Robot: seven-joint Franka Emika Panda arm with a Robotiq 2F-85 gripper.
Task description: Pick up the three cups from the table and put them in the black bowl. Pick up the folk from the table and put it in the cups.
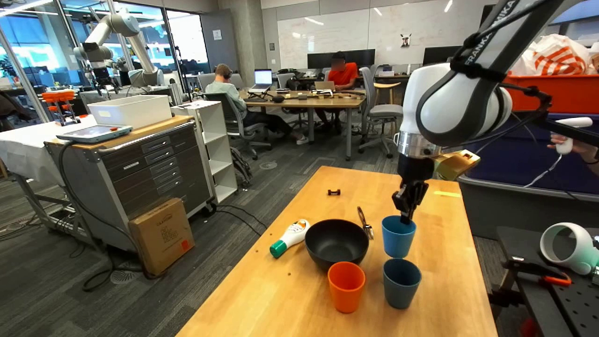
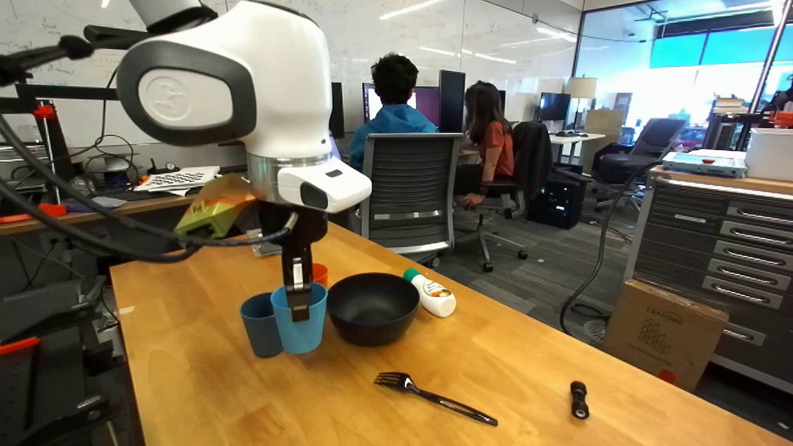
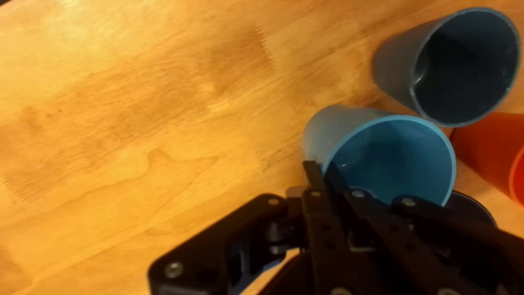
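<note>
I have plenty of light: the far windows (image 1: 189,40) burn out white, pale streaks glare off the whiteboard (image 1: 323,42). In my wrist view the gripper (image 3: 322,169) looks dark and soft, the table (image 3: 102,90) palest at left.

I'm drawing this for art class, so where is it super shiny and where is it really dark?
In the wrist view, pale glare on the table, shadow inside the dark grey-blue cup, and the gripper mostly very dark; in both exterior views, white light streaks on the whiteboard; in an exterior view, a window partly washed out.
</note>
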